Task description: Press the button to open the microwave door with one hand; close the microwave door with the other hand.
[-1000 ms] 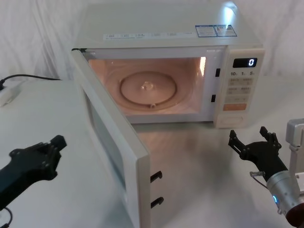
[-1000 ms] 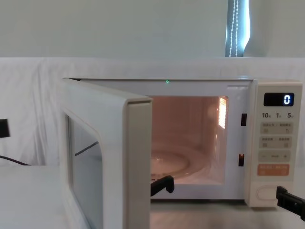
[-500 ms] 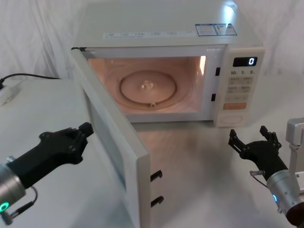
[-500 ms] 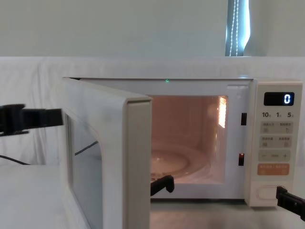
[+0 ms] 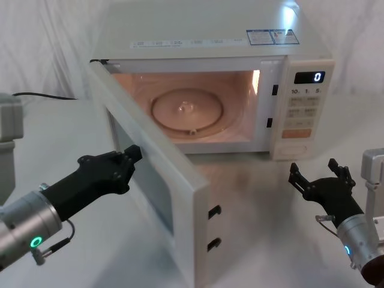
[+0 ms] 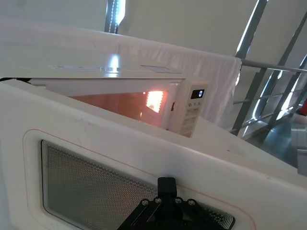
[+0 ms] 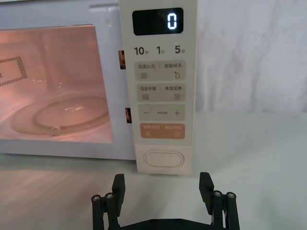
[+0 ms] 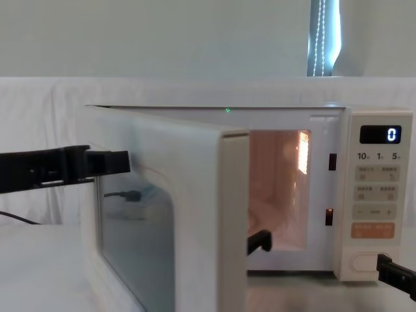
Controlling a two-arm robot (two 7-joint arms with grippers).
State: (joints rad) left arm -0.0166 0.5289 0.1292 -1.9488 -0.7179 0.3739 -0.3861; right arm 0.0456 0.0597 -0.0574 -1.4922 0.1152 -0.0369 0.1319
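Note:
The cream-white microwave [image 5: 204, 37] stands at the back of the table with its cavity lit. Its microwave door [image 5: 193, 234] hangs partly open, swung out toward me on the left hinge. My left gripper [image 5: 131, 156] is shut, and its tip rests against the door's outer face by the dark window [image 6: 110, 187]; from the chest it shows as a black bar [image 8: 110, 162]. My right gripper [image 7: 162, 190] hovers open a short way in front of the button [image 7: 163, 159], apart from it. The button [image 5: 297, 150] sits lowest on the control panel.
A black cable [image 5: 42, 96] runs along the back left of the table. White cloth hangs behind the microwave. Bare table [image 5: 258, 198] lies between the door's free edge and my right gripper. Two black latch hooks [image 5: 213, 211] stick out of the door's edge.
My left gripper has come forward and to the right onto the door's outer face. The door has swung partway toward the cavity. The right arm has not moved.

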